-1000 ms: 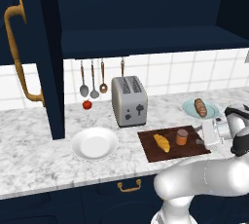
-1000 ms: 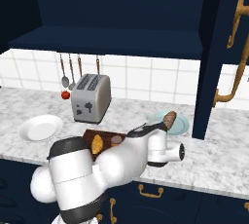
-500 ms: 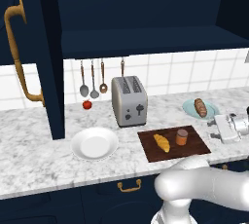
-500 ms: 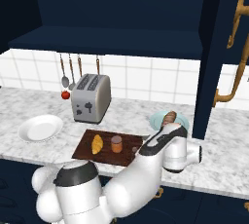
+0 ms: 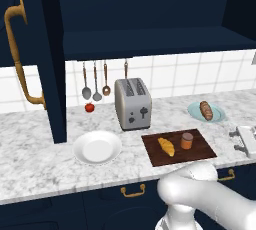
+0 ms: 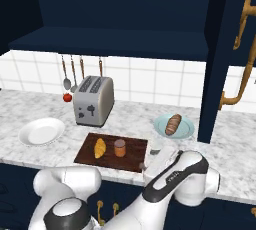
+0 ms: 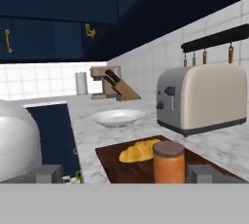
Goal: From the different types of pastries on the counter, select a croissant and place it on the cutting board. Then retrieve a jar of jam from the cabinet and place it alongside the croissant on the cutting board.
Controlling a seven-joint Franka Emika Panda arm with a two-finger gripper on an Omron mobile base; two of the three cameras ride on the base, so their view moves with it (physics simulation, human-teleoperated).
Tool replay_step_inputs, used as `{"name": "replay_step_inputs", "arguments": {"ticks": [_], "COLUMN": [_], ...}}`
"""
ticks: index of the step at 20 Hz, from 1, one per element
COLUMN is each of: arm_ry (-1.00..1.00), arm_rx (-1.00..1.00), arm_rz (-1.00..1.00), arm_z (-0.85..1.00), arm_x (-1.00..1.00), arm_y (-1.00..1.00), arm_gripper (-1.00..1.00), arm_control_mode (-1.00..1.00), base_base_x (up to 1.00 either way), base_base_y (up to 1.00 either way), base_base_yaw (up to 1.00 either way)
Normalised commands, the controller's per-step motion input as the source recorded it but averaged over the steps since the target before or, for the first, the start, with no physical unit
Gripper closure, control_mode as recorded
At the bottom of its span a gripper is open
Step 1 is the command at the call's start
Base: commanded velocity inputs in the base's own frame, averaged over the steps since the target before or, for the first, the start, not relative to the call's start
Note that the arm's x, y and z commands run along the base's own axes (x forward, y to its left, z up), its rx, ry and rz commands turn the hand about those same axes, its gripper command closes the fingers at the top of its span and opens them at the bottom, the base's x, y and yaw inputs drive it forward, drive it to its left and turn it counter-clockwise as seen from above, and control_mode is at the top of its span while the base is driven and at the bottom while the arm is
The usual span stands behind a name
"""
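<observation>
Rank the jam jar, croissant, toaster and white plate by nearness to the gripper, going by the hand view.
From the open gripper:
1. Jar of jam, right ahead on the cutting board.
2. Croissant, just behind the jar.
3. Toaster, beyond the board, to the right.
4. White plate, farther back, near centre.

Readable text: none on any surface in the kitchen.
Robot arm (image 6: 175,179): a small dark marking on the white wrist link, too blurred to read.
Jar of jam (image 5: 186,140): plain orange-brown side, no label.
Toaster (image 5: 132,103): dark knobs, no lettering.
</observation>
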Motion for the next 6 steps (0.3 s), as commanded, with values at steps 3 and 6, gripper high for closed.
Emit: {"name": "replay_step_inputs", "arguments": {"ticks": [3, 6], "arm_ry": [-0.04, -0.04], "arm_rx": [0.12, 0.11], "arm_rz": [-0.19, -0.16], "arm_z": [0.30, 0.27], "arm_x": [-0.62, -0.57], "arm_y": [0.00, -0.03], "arm_gripper": [-1.00, -1.00], "arm_control_mode": [-1.00, -1.00], "base_base_x": [0.00, 0.00], "base_base_y": [0.00, 0.00], "base_base_yaw": [0.00, 0.00]}}
